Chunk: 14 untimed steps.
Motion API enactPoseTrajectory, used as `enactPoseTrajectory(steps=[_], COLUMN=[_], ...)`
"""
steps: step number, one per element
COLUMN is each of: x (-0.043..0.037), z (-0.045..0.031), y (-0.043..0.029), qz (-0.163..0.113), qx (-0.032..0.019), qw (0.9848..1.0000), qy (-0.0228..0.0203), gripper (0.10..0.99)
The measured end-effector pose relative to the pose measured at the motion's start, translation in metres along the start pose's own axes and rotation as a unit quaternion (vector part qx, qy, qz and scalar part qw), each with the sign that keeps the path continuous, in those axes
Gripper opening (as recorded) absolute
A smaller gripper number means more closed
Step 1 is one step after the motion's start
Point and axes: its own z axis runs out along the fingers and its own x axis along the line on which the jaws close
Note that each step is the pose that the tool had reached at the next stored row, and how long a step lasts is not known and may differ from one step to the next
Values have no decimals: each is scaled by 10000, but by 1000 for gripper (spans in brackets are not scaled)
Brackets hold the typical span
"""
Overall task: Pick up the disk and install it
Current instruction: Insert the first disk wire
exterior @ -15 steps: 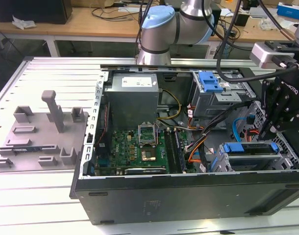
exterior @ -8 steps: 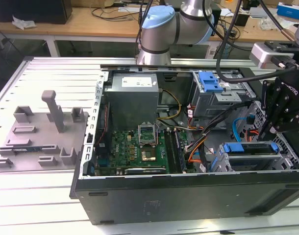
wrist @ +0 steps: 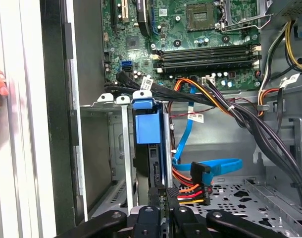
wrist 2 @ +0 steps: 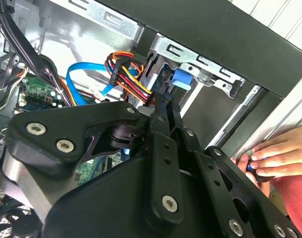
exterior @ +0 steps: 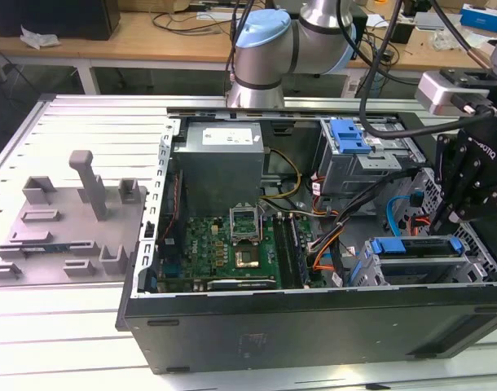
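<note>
The disk (exterior: 415, 247), silver with a bright blue carrier, stands on edge in the lower drive cage at the exterior view's right of the open computer case. In the first wrist view its blue end tab (wrist: 148, 128) sits in the cage slot, and its dark top edge runs back to my gripper (wrist: 163, 218). The black fingers straddle that edge and are shut on the disk. In the exterior view my gripper (exterior: 454, 218) reaches down onto the disk's right end. In the second wrist view the gripper (wrist 2: 165, 106) points at the blue tab (wrist 2: 183, 78).
SATA and power cables (wrist: 200, 173) hang right beside the cage. A blue ridged latch (exterior: 349, 134) tops the upper cage, to its left in the exterior view the grey power supply (exterior: 220, 163). A person's hands are outside the case, beside it. A grey fixture (exterior: 69, 220) lies on the exterior view's left.
</note>
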Motion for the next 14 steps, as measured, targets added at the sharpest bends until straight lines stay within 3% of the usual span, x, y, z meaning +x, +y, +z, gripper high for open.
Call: enactPoseTrajectory(steps=[14], x=[31], z=[21], y=[3], qz=[0], qx=[0], qw=[10000], qy=[1], gripper=[169])
